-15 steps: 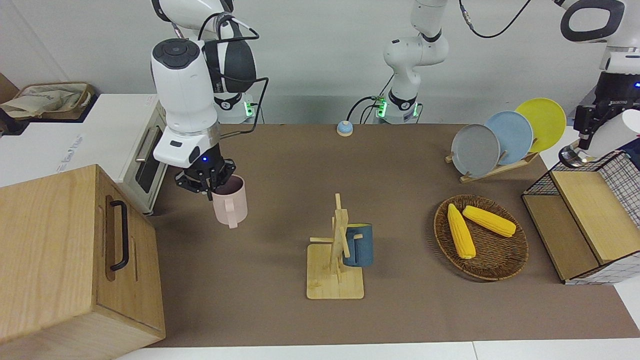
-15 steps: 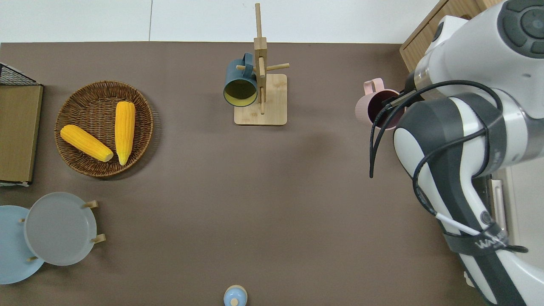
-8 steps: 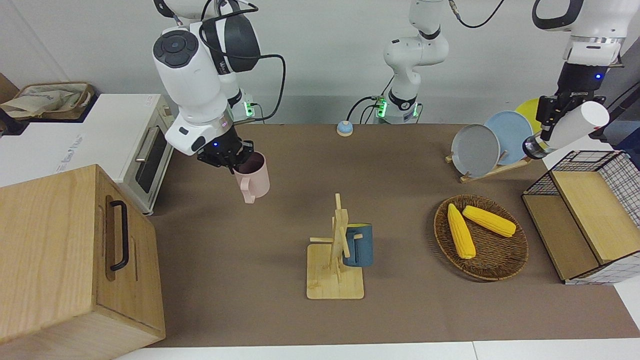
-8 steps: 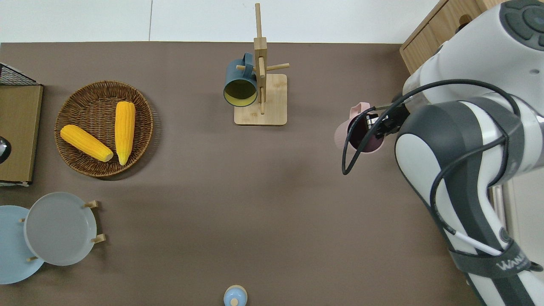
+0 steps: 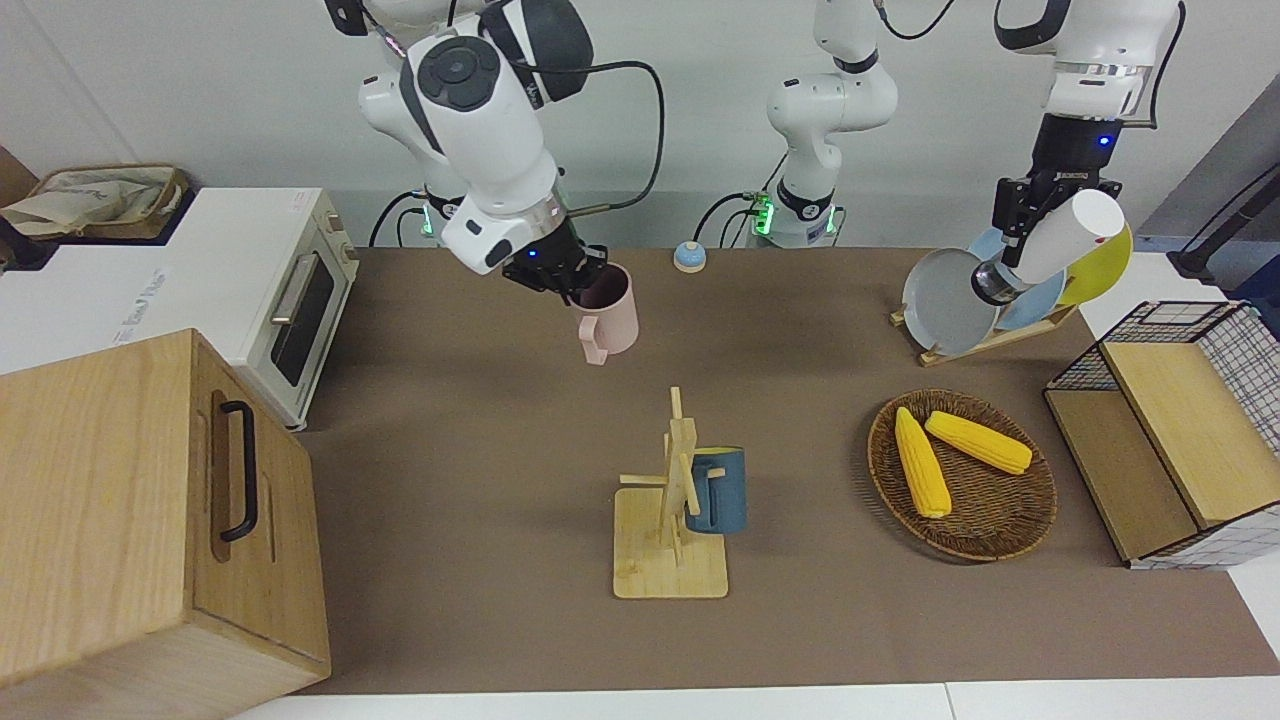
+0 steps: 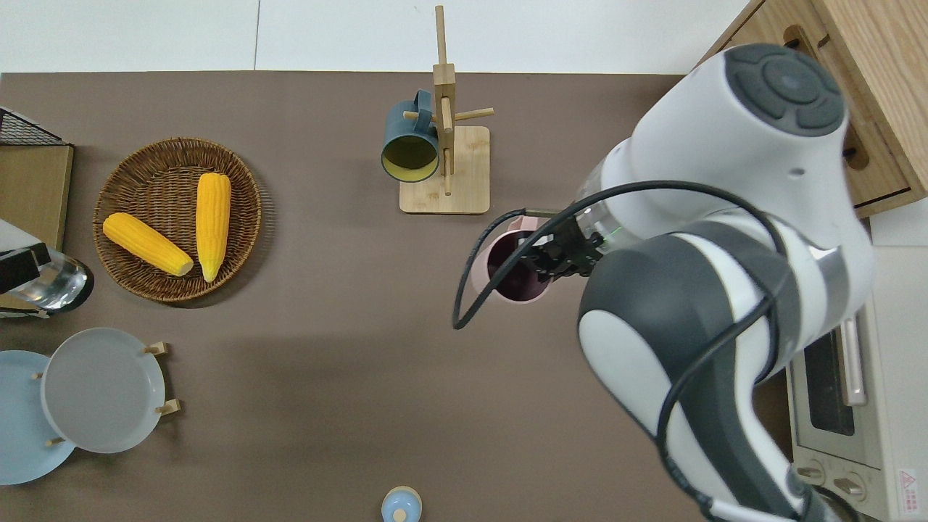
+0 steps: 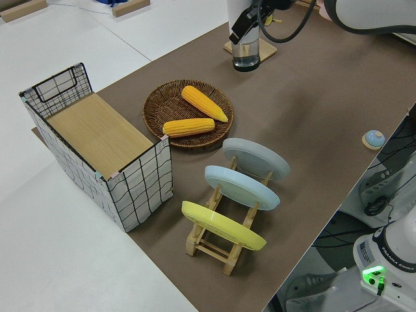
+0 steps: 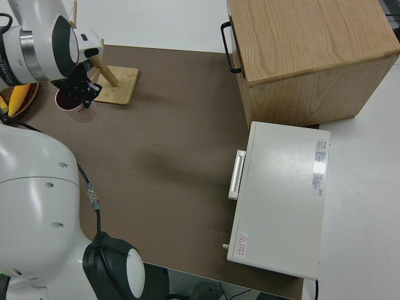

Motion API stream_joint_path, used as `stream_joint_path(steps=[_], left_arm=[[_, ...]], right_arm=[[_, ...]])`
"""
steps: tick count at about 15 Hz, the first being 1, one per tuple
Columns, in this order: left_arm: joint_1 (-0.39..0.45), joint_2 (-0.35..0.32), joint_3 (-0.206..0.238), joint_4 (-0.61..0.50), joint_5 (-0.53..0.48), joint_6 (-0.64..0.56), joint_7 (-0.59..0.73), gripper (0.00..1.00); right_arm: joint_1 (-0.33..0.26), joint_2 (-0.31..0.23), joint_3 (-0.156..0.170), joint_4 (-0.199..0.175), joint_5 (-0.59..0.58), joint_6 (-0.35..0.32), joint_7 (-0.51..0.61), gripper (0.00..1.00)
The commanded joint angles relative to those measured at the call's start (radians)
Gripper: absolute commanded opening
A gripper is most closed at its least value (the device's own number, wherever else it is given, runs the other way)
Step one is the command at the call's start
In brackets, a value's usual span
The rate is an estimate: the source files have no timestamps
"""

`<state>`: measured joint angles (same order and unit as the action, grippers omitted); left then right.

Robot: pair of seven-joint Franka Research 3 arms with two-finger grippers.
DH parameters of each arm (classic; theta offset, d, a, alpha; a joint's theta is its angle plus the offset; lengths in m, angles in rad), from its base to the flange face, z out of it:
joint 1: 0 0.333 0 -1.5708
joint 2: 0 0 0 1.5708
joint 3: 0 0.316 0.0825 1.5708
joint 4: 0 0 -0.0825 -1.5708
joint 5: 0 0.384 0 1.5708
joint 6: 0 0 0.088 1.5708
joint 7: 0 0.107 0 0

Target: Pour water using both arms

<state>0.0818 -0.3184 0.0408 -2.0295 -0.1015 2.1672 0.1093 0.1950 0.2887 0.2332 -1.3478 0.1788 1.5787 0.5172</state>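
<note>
Both arms have swung inward since a second ago: the right end effector grips the upright pink mug by its rim, the left end effector holds a tilted bottle well apart toward the plates' end of the counter.

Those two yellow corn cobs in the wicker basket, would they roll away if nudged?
Probably they roll easily: both yellow corn cobs are rounded and tapered. The round wicker basket has a raised rim that would likely stop them.
</note>
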Motion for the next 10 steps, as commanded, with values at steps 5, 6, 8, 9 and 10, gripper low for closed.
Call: stream_joint_path(steps=[5,6,8,9,10], left_arm=[[-0.004,-0.226,-0.087,-0.345,0.025,0.213,-0.092,0.00],[-0.008,-0.246,-0.091,-0.375,0.025,0.220,-0.092,0.00],[-0.011,-0.283,-0.098,-0.434,0.025,0.223,-0.092,0.00],[-0.011,-0.310,-0.105,-0.466,0.025,0.226,-0.095,0.00],[-0.013,-0.321,-0.107,-0.484,0.023,0.224,-0.097,0.00]], right_arm=[[-0.008,-0.026,0.167,-0.132,0.097,0.248,0.337,0.000],[-0.006,-0.025,0.182,-0.145,0.097,0.274,0.366,0.000],[-0.005,-0.013,0.219,-0.175,0.097,0.338,0.426,0.000],[-0.003,-0.002,0.233,-0.195,0.096,0.378,0.454,0.000],[0.006,0.007,0.241,-0.205,0.094,0.401,0.466,0.000]])
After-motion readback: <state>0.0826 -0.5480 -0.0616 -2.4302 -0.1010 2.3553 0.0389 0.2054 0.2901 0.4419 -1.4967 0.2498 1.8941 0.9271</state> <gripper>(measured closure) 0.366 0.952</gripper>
